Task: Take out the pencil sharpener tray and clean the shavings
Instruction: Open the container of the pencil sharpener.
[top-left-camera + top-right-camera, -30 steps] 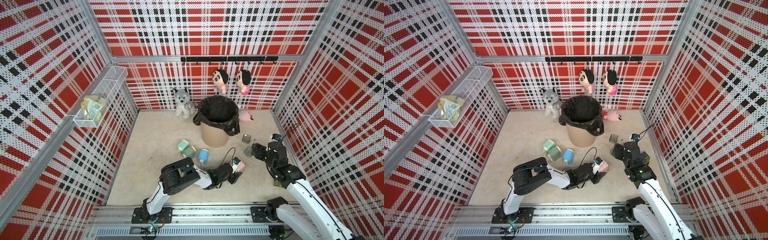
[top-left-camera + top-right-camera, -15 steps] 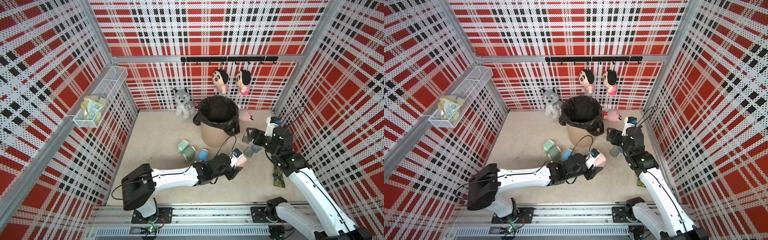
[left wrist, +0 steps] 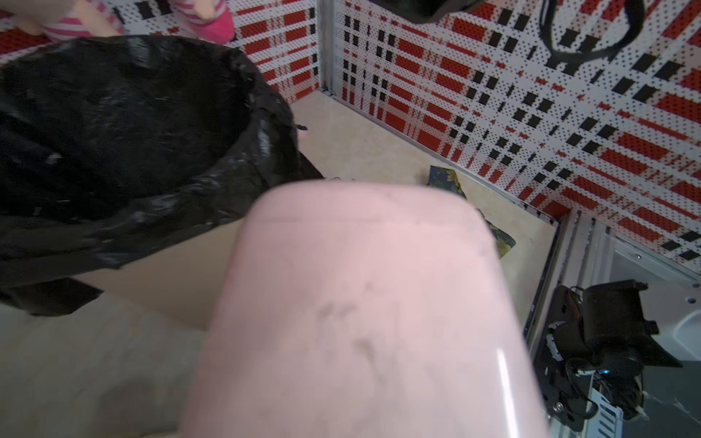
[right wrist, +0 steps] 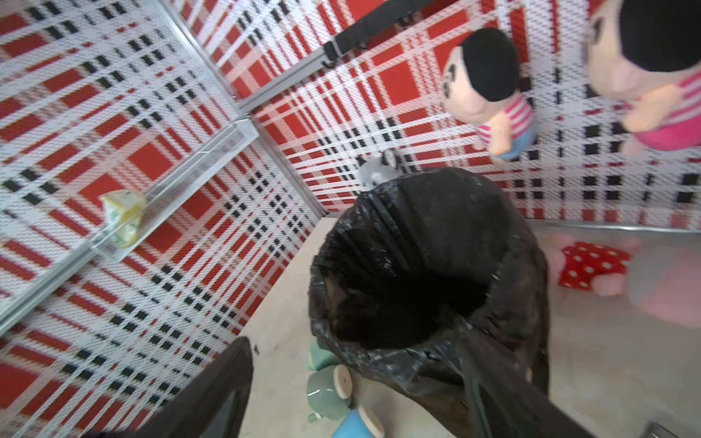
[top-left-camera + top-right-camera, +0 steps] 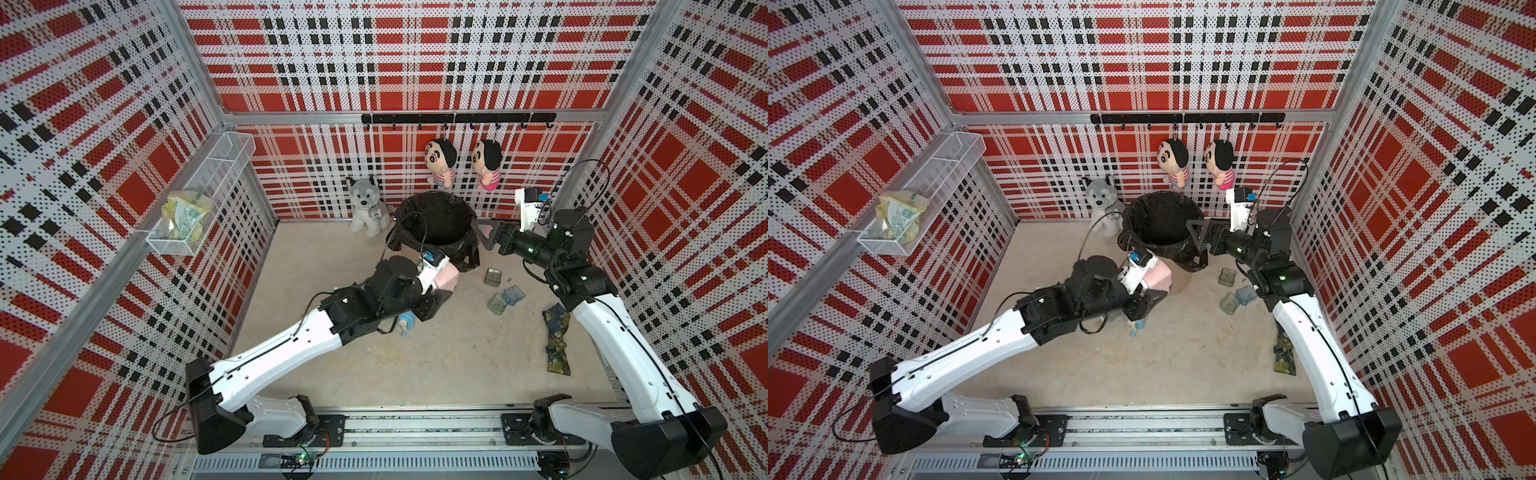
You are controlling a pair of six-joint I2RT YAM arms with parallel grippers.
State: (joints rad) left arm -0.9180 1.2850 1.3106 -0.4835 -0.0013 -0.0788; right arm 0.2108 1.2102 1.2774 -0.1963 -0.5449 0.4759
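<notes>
- Clearly, the left gripper [image 5: 444, 284] is clamped on the pink pencil sharpener [image 5: 449, 274], held off the floor just beside the near side of the black-lined bin [image 5: 466, 249].
- Right gripper [image 5: 484, 235] hangs at the bin's rim, jaws spread wide.
- Three small clear boxes [image 5: 496, 303] lie on the floor between bin and right arm.

Pink sharpener [image 3: 360, 311] beside black-lined bin [image 3: 261, 142]

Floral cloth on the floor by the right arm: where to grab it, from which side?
Pinch the floral cloth at its far end, nearest the clear trays, coming straight down with the right gripper. It lies flat as a long strip beside the wall, so no edge offers a side grip; that end looks closest to the gripper.
</notes>
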